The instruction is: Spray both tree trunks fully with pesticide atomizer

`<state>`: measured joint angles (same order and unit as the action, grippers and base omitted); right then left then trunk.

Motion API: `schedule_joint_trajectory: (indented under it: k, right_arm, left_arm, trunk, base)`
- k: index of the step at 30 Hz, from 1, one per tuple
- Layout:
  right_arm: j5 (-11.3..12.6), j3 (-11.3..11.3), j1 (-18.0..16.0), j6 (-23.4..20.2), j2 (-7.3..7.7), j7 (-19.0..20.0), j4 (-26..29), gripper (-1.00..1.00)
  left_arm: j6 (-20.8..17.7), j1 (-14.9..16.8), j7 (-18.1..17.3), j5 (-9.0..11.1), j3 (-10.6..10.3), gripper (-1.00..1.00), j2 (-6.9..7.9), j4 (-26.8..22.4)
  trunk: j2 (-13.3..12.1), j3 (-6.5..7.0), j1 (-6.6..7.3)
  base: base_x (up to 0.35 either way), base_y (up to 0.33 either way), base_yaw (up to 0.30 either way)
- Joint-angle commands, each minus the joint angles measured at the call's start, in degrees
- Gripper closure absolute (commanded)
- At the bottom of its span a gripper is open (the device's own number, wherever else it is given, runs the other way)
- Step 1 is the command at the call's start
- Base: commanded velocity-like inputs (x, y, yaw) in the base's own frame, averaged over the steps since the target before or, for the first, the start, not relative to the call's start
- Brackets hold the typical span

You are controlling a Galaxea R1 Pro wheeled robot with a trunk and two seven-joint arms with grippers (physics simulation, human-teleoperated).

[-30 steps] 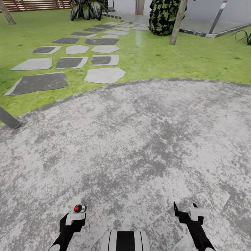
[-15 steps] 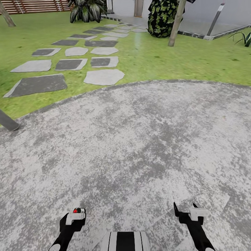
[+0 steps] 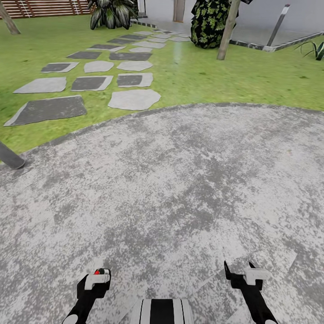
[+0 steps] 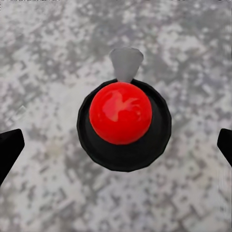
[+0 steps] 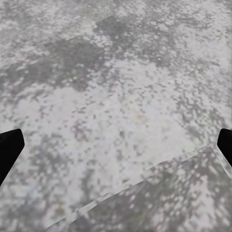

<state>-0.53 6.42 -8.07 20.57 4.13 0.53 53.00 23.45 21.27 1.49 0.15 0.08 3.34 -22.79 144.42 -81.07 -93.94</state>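
- Here, the pesticide atomizer (image 4: 121, 113) has a glossy red ball-shaped top on a round black body, with a small grey tapered nozzle at one side.
- It sits midway between the left gripper's (image 4: 116, 145) black fingertips, with a gap on each side. The fingers are spread wide, and I cannot tell whether anything grips it.
- In the head view it is a red dot (image 3: 97, 272) at that gripper's tip.
- The right gripper (image 5: 116, 147) is spread just as wide, with nothing between its fingers.
- Under both grippers lies a round pad (image 3: 180, 180) of mottled grey, speckled stone.
- Ahead of them is blurry green lawn (image 3: 252, 76), with flat irregular stepping slabs (image 3: 134, 99) ahead of the left gripper.
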Motion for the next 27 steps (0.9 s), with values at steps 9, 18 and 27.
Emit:
schedule_joint_trajectory:
  k: [9, 18, 27]
  right_arm:
    - [0.00, 0.00, 0.00, 0.00, 0.00, 0.00, 0.00, -1.00]
    - [0.00, 0.00, -0.01, 0.00, 0.00, 0.00, -0.05, -1.00]
    - [0.00, 0.00, 0.03, 0.00, 0.00, -0.03, -0.09, -1.00]
  left_arm:
    - [0.11, -0.09, 0.08, 0.11, 0.01, -1.00, 0.17, -0.06]
    - [0.11, -0.09, 0.08, 0.11, 0.01, -1.00, 0.18, -0.06]
    - [0.11, -0.09, 0.09, 0.11, 0.01, 1.00, 0.17, -0.06]
  trunk:
    - [0.00, 0.42, 0.00]
    - [0.00, 0.48, 0.00]
    - [0.00, 0.48, 0.00]
  base:
    - [0.000, 0.000, -0.032]
    - [0.000, 0.000, -0.004]
    - [0.000, 0.000, 0.000]
